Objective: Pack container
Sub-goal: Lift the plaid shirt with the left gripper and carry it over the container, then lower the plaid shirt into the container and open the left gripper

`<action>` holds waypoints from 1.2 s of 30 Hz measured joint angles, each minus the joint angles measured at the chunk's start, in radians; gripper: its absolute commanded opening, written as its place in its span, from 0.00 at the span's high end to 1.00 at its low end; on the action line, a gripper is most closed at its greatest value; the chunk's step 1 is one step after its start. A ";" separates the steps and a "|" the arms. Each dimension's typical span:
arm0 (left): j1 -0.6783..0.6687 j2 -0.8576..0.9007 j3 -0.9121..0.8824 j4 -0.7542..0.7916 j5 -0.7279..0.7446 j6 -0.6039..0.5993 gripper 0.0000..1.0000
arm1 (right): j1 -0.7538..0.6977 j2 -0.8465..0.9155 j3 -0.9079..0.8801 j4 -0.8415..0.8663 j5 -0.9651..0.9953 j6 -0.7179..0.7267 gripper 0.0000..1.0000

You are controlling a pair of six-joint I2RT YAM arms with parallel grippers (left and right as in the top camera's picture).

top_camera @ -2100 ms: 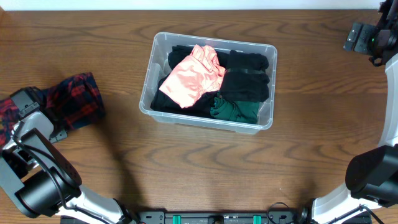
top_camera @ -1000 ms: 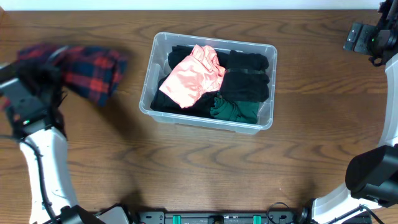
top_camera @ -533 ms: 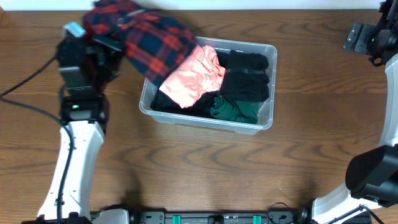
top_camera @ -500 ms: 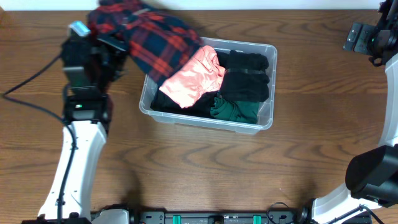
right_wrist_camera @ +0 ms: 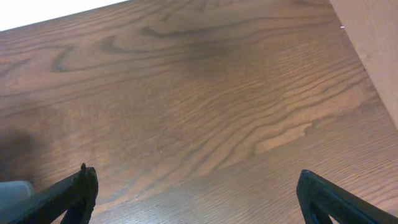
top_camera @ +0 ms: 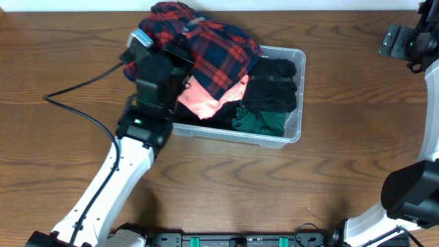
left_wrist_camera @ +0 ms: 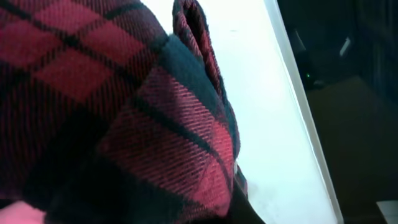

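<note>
Container (top_camera: 236,135) beneath left jaws, plaid cloth (top_camera: 216,51) over its corner

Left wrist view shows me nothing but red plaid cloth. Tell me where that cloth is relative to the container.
Observer: From overhead, the plaid cloth is bunched over the container's far-left corner, spilling past its far rim.
Operator: Report what's underneath it.
Observer: A pink garment lies in the container, partly covered by the plaid.
Operator: Confirm the other arm is out of the way.
Observer: The right gripper hangs open over the wooden table, well away from the container.
</note>
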 measured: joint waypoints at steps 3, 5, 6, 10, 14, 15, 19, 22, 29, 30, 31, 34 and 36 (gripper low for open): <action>-0.038 0.017 0.000 0.000 -0.048 0.000 0.94 | 0.000 0.000 0.000 0.000 0.000 0.000 0.01; -0.051 0.043 0.000 0.003 -0.067 -0.004 0.94 | 0.000 0.000 0.000 0.000 0.000 0.000 0.01; -0.056 0.059 0.000 0.005 -0.073 -0.009 0.94 | 0.000 0.000 0.000 0.000 0.000 0.000 0.01; -0.072 0.135 0.000 0.034 -0.089 -0.050 0.94 | 0.000 0.000 0.000 0.000 0.000 0.000 0.01; -0.101 0.183 0.000 0.089 -0.089 -0.068 0.94 | 0.000 0.000 0.000 0.000 0.000 0.000 0.01; -0.109 0.186 0.000 0.107 -0.088 -0.071 0.94 | 0.000 0.000 0.000 0.000 0.000 0.000 0.01; -0.146 0.186 0.001 0.222 -0.088 -0.080 0.94 | 0.000 0.000 0.000 0.000 0.000 0.000 0.01; -0.172 0.185 0.001 0.252 -0.088 -0.079 0.94 | 0.000 0.000 0.000 0.000 0.000 0.000 0.01; -0.206 0.185 0.001 0.145 -0.093 -0.065 0.94 | 0.000 0.000 0.000 0.000 0.000 0.000 0.01; -0.206 0.185 0.001 0.123 -0.098 -0.062 0.94 | 0.000 0.000 0.000 0.000 0.000 0.000 0.01; -0.206 0.185 0.001 0.108 -0.104 -0.060 0.94 | 0.000 0.000 0.000 0.000 0.000 0.000 0.01; -0.205 0.185 0.001 0.067 -0.115 -0.055 0.94 | 0.000 0.000 0.000 0.000 0.000 0.000 0.01; -0.205 0.185 0.001 0.042 -0.116 -0.052 0.94 | 0.000 0.000 0.000 0.000 0.000 0.000 0.01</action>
